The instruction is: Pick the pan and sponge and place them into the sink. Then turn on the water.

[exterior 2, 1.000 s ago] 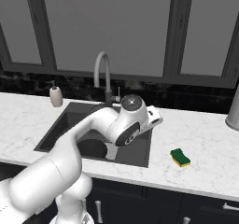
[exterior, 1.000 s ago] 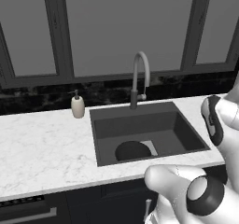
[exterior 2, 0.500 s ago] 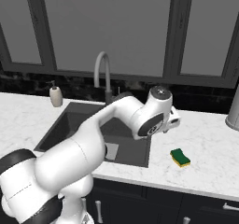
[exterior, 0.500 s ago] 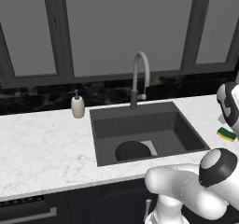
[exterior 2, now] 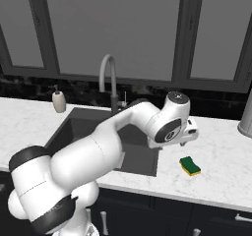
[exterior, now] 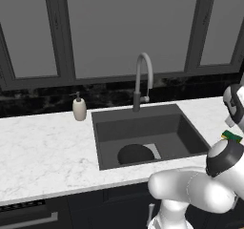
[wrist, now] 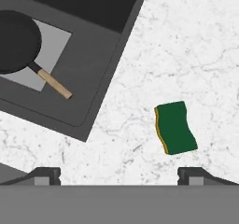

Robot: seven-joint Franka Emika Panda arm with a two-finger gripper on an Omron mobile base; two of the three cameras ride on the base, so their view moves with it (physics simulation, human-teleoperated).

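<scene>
now | claw [wrist: 119,174] open above counter [wrist: 196,50] | sponge [wrist: 175,127] below | pan [wrist: 16,41] in sink [wrist: 100,13]

A white marble bench [exterior: 43,147] with faint grey veining runs the width of the kitchen. Behind it a low backsplash [exterior: 38,104] of black, glossy stone rises to a row of tall windows [exterior 2: 113,28] with dark grey frames and flat grey panes. A small cream soap dispenser [exterior: 79,108] stands on the bench near the backsplash. Below the bench sit dark cabinet fronts [exterior 2: 147,215] with pale metal handles. The light is even and dim.
</scene>
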